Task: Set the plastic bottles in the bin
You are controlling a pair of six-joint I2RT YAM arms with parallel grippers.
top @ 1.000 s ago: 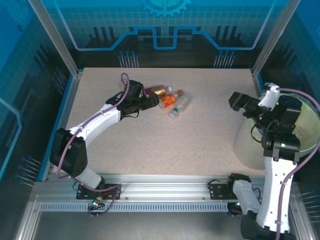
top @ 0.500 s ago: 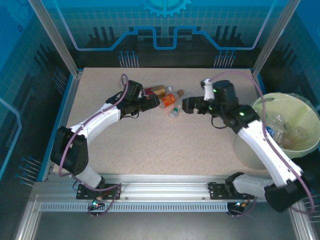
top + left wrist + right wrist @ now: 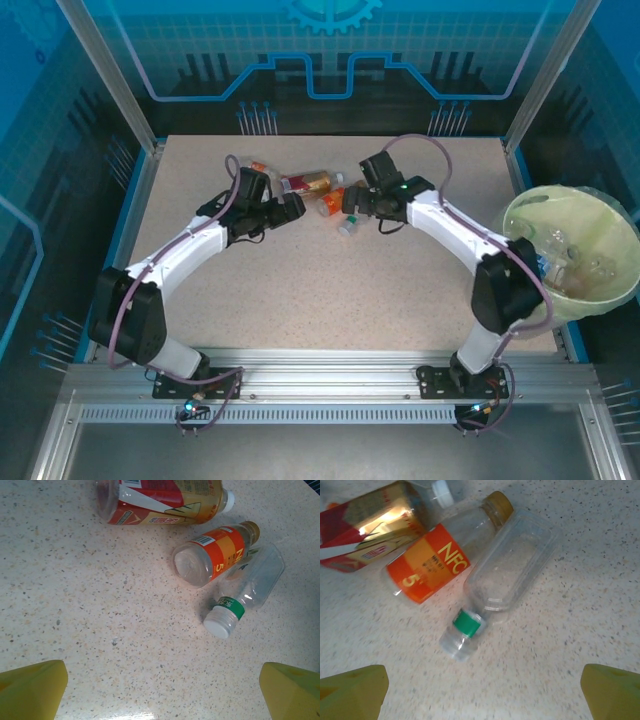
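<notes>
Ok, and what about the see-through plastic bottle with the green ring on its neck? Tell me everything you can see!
The clear plastic bottle lies on its side on the speckled beige table. It has a white cap, a green band round the neck and no label, and it looks empty. Its body rests alongside the neck end of the orange-labelled bottle, seemingly touching it.

Four bottles (image 3: 215, 562) lie clustered; the bag-lined bin (image 3: 530, 210) holds others.
</notes>
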